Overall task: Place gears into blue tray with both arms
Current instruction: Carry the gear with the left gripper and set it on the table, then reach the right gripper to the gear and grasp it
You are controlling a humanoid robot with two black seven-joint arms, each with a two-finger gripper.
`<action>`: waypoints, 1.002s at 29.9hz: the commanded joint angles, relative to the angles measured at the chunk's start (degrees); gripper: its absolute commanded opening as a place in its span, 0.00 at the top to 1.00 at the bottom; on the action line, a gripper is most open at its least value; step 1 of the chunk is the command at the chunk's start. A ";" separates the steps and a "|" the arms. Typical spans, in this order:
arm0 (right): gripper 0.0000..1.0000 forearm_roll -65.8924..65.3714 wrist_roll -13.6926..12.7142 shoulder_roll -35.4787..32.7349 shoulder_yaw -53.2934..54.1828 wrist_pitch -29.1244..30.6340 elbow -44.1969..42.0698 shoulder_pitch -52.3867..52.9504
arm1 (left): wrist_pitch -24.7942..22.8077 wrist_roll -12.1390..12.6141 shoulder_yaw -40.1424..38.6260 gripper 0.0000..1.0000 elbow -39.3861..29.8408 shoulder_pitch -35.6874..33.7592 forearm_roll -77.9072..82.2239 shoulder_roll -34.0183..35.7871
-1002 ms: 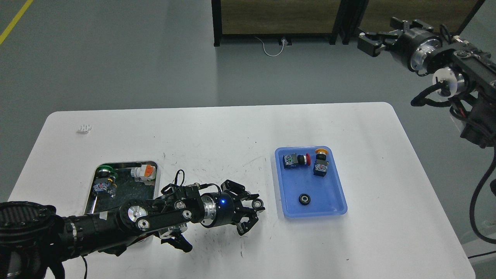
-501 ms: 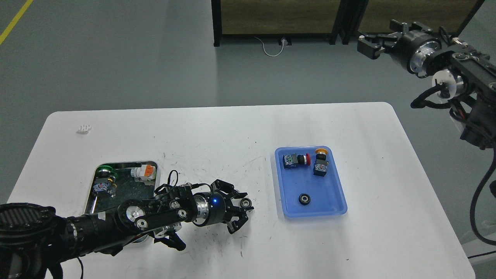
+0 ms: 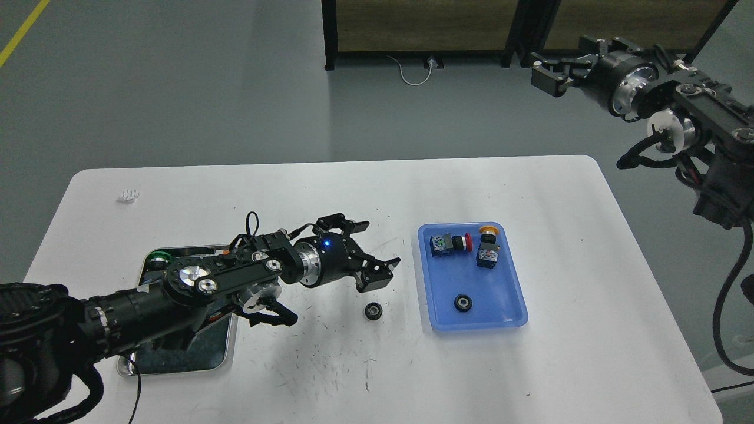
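Note:
One gear (image 3: 372, 310) lies flat on the white table, left of the blue tray (image 3: 446, 277) and outside it. A second gear (image 3: 463, 302) rests on the tray's floor near its front edge. My left gripper (image 3: 380, 242) hangs open above and slightly behind the loose gear, with nothing between its fingers. My right gripper (image 3: 546, 75) is held high at the far right, beyond the table's back edge; its fingers are spread wide open.
Two push-button switches (image 3: 449, 242) (image 3: 488, 247) sit at the back of the blue tray. A silver metal tray (image 3: 177, 370) lies at the front left, partly under my left arm. A small white piece (image 3: 128, 195) is at the back left.
The left gripper let go of the gear, which now lies on the table, then rose and swung away from it, open. The right gripper drifted slightly left.

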 commanded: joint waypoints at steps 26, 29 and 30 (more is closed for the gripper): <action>0.04 0.37 -0.87 20.90 -35.08 2.05 13.64 -0.98 | -8.89 -1.61 -7.95 0.03 -0.38 -1.16 -7.37 46.20; 0.04 0.19 -1.22 22.57 -36.49 1.96 13.56 -1.69 | -8.89 -1.61 -7.95 0.03 -0.38 -1.25 -7.37 46.73; 0.04 0.19 -1.40 23.01 -37.01 1.96 13.56 -1.86 | -8.89 -1.61 -8.03 0.03 -0.38 -1.25 -7.37 46.82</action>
